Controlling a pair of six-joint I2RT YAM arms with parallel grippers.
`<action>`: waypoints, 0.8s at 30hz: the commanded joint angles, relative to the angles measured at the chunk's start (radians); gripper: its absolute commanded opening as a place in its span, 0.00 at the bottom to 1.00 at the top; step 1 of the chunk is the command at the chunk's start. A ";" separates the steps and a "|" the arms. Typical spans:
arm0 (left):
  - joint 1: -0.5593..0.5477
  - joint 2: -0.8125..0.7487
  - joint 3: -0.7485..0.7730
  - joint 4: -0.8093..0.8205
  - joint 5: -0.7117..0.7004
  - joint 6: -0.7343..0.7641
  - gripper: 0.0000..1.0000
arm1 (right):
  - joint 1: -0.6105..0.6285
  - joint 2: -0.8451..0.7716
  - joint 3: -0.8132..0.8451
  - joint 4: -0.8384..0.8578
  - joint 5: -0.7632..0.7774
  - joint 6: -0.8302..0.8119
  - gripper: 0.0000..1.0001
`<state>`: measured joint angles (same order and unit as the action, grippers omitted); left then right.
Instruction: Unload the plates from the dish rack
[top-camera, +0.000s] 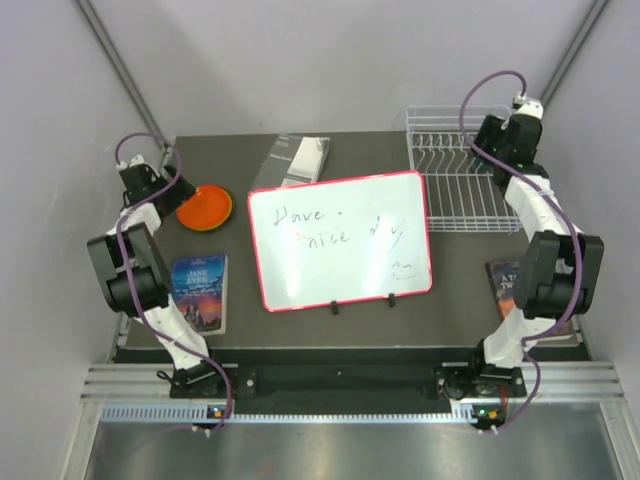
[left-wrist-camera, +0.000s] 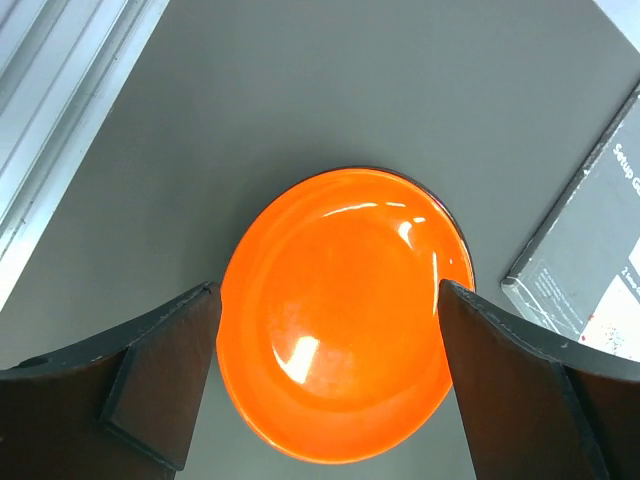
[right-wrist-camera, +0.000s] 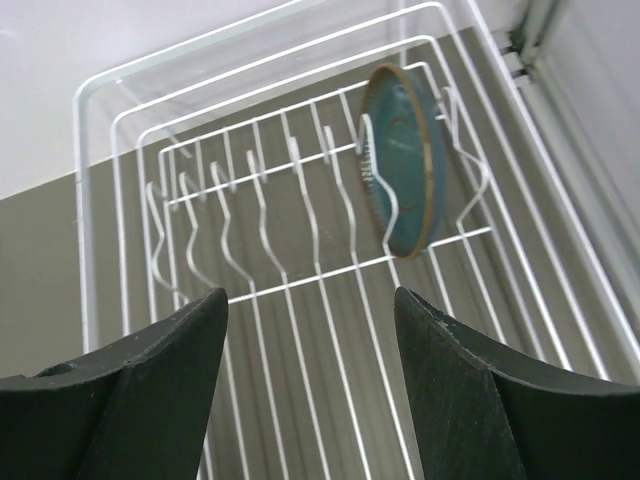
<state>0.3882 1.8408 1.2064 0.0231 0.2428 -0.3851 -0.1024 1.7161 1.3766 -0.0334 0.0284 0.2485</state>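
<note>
An orange plate (top-camera: 205, 207) lies flat on the dark table at the far left. My left gripper (top-camera: 172, 188) hovers over it, open; in the left wrist view its fingers (left-wrist-camera: 165, 375) stand either side of the plate (left-wrist-camera: 340, 310), holding nothing. The white wire dish rack (top-camera: 450, 200) stands at the far right. My right gripper (top-camera: 488, 150) is open and empty above it. In the right wrist view (right-wrist-camera: 308, 300) a dark teal plate (right-wrist-camera: 405, 160) stands upright between the rack's tines (right-wrist-camera: 250, 290), ahead and to the right of the fingers. Red and lime green plates are not in view.
A pink-framed whiteboard (top-camera: 340, 240) with writing stands mid-table. A Jane Eyre book (top-camera: 200, 290) lies near left, another book (top-camera: 505, 285) near right under the right arm. A grey box (top-camera: 300, 158) lies at the back, also right of the orange plate (left-wrist-camera: 590, 270).
</note>
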 joint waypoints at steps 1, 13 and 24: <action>-0.009 -0.064 0.061 -0.078 -0.048 0.048 0.93 | -0.026 -0.038 0.058 0.000 0.070 -0.031 0.68; -0.107 -0.221 -0.016 0.148 0.191 -0.113 0.91 | -0.074 0.132 0.217 0.003 0.148 -0.041 0.69; -0.365 -0.218 0.091 0.297 0.328 -0.161 0.90 | -0.106 0.444 0.588 -0.166 0.048 -0.104 0.63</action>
<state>0.0593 1.6215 1.2457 0.2176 0.4942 -0.5167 -0.2001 2.1082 1.8599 -0.1356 0.1078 0.1802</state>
